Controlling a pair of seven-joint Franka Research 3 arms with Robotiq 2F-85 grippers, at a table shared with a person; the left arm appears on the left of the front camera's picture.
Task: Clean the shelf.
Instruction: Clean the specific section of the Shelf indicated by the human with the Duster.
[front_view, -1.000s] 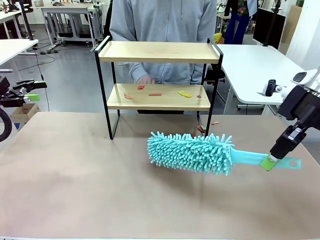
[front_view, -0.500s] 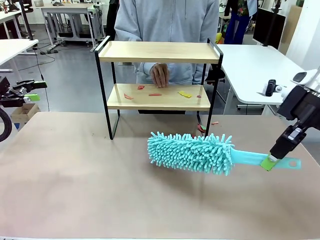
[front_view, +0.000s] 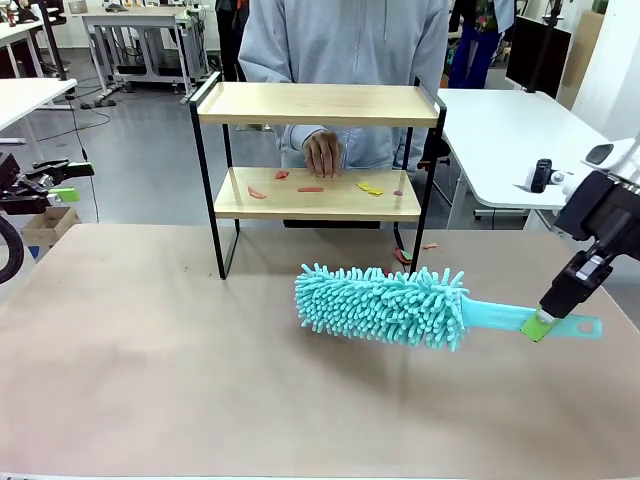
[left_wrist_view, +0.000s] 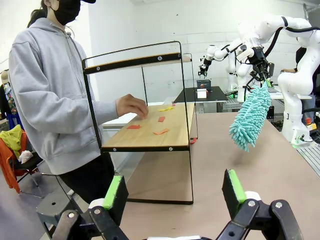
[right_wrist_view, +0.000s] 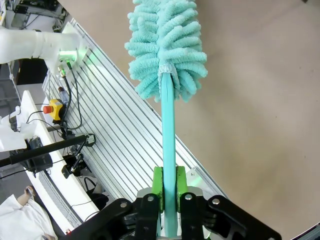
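The shelf (front_view: 318, 103) stands at the table's far side, a two-tier rack with wooden boards in a black frame. Red scraps (front_view: 310, 189) and yellow scraps (front_view: 370, 187) lie on its lower board. A person's hand (front_view: 322, 153) rests over that board from behind. In front of the shelf hovers a turquoise fluffy duster (front_view: 380, 305), head pointing left. My right gripper (front_view: 541, 325) is shut on the duster's handle (right_wrist_view: 169, 150). My left gripper (left_wrist_view: 174, 189) is open and empty at the table's far left, facing the shelf (left_wrist_view: 150, 140) from the side.
A few scraps (front_view: 403, 257) lie on the table by the shelf's right front leg. A white table (front_view: 510, 140) with a black object (front_view: 541, 175) stands to the right. The brown tabletop (front_view: 150, 350) has free room at front left.
The person has shifted right and brought a hand to the back of the lower board. Both arms and the duster have stayed still.
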